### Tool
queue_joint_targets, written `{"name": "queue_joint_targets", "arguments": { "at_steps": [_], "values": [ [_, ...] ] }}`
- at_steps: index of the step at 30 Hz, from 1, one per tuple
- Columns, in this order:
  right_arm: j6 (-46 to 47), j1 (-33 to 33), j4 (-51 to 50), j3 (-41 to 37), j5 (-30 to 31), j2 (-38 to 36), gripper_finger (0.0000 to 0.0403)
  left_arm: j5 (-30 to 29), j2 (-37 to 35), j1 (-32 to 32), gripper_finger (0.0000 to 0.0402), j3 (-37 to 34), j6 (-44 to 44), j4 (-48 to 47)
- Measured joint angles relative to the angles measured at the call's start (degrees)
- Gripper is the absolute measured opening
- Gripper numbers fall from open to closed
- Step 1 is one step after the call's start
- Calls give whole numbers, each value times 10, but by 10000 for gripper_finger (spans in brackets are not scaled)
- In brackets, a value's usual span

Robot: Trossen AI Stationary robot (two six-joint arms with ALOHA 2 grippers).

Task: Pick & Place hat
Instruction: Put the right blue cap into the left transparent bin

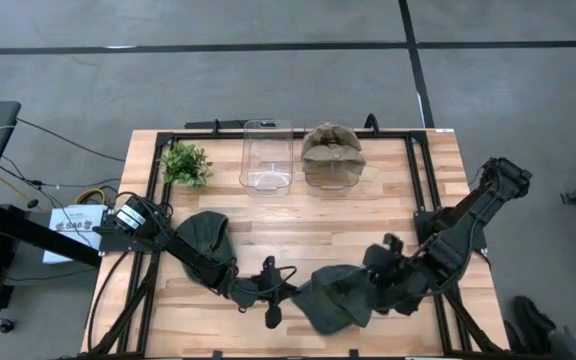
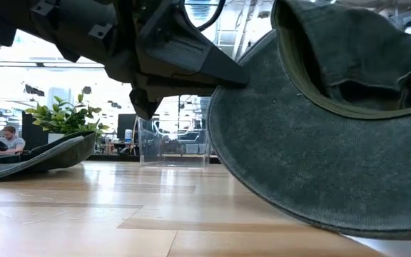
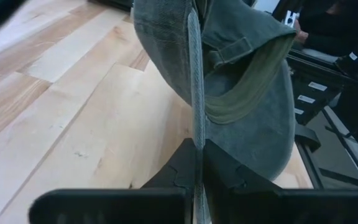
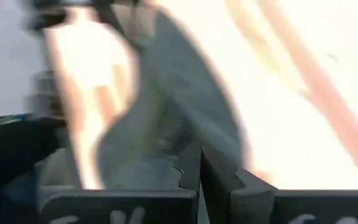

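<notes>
A light wooden table (image 1: 298, 215) with a black metal frame fills the overhead view. Both dark arms work at its near edge. A dark green cloth cap (image 1: 336, 297) hangs between them, close to the near edge and a little right of centre.

The left gripper (image 1: 290, 292) reaches in from the left and pinches the cap's brim; the left wrist view shows the thin edge of the brim clamped between the two pressed fingers (image 3: 222, 171). The right gripper (image 1: 373, 295) comes from the right and grips the cap's other side, with its fingers (image 4: 219, 177) closed on green fabric, though that view is blurred. In the low view the cap's lowest part hangs just above the wood; whether it touches cannot be told.

A second dark green cloth hat (image 1: 203, 237) lies flat on the left part of the table, partly under the left arm. The middle of the table, between the arms and the far row, is bare wood.

Along the far edge stand three things. At the left is a small green potted plant (image 1: 185, 164). In the middle is a clear plastic bin (image 1: 267, 155) with nothing visible in it. Just right of it a second clear plastic bin (image 1: 332, 176) holds a tan cloth cap (image 1: 332, 147).

A white sheet (image 1: 73, 222) beside the table's left edge bears writing too small to read. A person (image 2: 8, 139) sits far off in the room behind.
</notes>
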Motion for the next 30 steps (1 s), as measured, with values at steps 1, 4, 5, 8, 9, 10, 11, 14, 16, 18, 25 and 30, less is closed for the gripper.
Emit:
{"name": "queue_joint_targets", "arguments": {
  "at_steps": [1,4,5,8,9,10,11,14,16,18,25,30],
  "values": [
    [24,0,-25,0,0,0,1,0,0,-1,13,0,0,0],
    [78,0,-73,-2,-27,0,18,0,0,-4,13,0,1,0],
    [89,0,-75,-5,-33,0,29,0,0,-4,13,0,1,0],
    [105,-4,-74,-12,-40,0,71,0,0,-4,13,0,1,0],
    [105,-4,-70,-13,-40,0,86,0,0,-4,13,0,1,0],
    [106,-4,-64,-15,-40,0,102,0,0,-4,13,0,1,0],
    [105,-4,-58,-17,-40,0,117,0,0,-4,13,0,1,0],
    [106,-4,-42,-21,-42,0,160,0,0,-4,13,0,1,0],
    [105,-4,-36,-21,-43,1,185,0,0,-4,13,0,1,0],
    [106,-4,-32,-21,-43,4,206,0,0,-4,13,0,1,0],
    [105,-11,-33,-21,-46,27,234,0,0,-8,13,0,-2,7],
    [94,-17,-32,-21,-63,43,230,1,0,-15,13,0,-2,12]
  ]
}}
